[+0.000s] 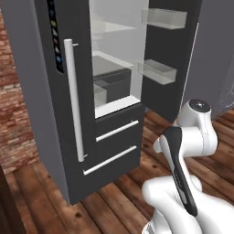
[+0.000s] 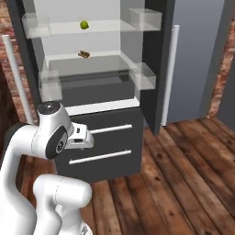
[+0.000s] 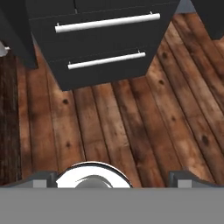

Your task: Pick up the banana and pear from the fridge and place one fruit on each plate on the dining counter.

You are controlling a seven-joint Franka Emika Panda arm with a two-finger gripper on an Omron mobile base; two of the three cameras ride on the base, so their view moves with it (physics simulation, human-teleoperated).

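The fridge (image 2: pixel 151 55) stands with both doors open, showing its white interior and glass shelves. The pear (image 2: pixel 84 25), small, round and yellow-green, rests on an upper shelf. The plates and the dining counter are out of view. My gripper (image 3: pixel 113 178) is open with nothing between its widely spread fingertips (image 3: pixel 43 177). It points down at the wooden floor in front of the fridge's two drawers (image 3: pixel 100 43), well below the pear's shelf.
The brown lumpy banana lies on the shelf under the pear. Clear door bins (image 1: pixel 157 71) jut from the right door. The left door's long silver handle (image 1: pixel 74 100) stands close by. A brick wall (image 1: pixel 13 114) flanks the fridge.
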